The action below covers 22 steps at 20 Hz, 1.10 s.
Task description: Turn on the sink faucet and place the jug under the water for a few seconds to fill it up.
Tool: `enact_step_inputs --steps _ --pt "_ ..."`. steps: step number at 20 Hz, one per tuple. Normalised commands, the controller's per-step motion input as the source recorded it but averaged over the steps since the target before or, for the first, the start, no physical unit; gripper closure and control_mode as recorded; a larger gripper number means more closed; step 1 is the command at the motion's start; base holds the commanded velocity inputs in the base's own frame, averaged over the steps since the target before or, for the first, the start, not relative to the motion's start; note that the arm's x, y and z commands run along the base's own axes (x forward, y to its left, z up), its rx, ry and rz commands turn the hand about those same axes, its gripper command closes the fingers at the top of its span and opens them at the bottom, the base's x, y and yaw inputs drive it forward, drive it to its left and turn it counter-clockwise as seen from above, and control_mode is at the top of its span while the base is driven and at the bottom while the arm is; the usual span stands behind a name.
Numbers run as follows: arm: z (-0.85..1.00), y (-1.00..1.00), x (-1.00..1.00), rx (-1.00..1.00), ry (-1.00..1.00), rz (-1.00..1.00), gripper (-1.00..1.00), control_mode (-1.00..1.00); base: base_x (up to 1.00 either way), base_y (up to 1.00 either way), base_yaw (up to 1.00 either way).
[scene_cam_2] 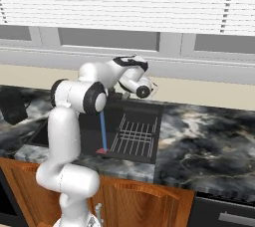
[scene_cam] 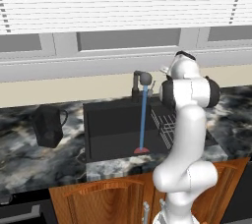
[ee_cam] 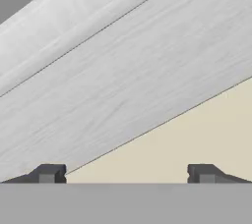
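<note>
Left base view: bench [scene_cam: 29, 164] is carrying the sink [scene_cam: 106, 134], which is holding a wire rack [scene_cam: 165, 125] on its right side and catching water [scene_cam: 142, 117] that is running straight down from the faucet [scene_cam: 140, 81]. Jug [scene_cam: 48, 126] is standing on the bench left of the sink, away from the stream. Jaws are standing wide, holding nothing.

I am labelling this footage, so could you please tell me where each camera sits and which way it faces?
Left base view: behind the arm to its left, facing forward and down at the sink, sink faucet, water and jug on the counter; white arm at right.
Right base view: behind to its right, facing the same sink and water; arm at left.
Hand view: on the hand, facing the window sill and wall; open gripper, nothing between its tips.
Both base views share sink, water and arm.
</note>
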Motion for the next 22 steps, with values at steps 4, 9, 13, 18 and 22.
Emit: enact_step_inputs --steps 4,9,13,18,22 --pt "0.22 0.02 -0.51 -0.05 -0.09 0.0 -1.0 -1.0 0.0 0.0 0.0" --pt "0.3 0.0 -0.8 -0.08 -0.26 0.01 -1.0 -1.0 0.0 0.0 0.0" --pt "0.61 0.14 -1.0 -0.24 -0.41 0.11 -1.0 -1.0 0.0 0.0 0.0" --pt "0.26 0.56 -0.87 -0.31 -0.3 0.36 -1.0 -1.0 0.0 0.0 0.0" --pt "0.0 0.8 -0.67 -0.28 -0.29 0.42 -1.0 -1.0 0.0 0.0 0.0"
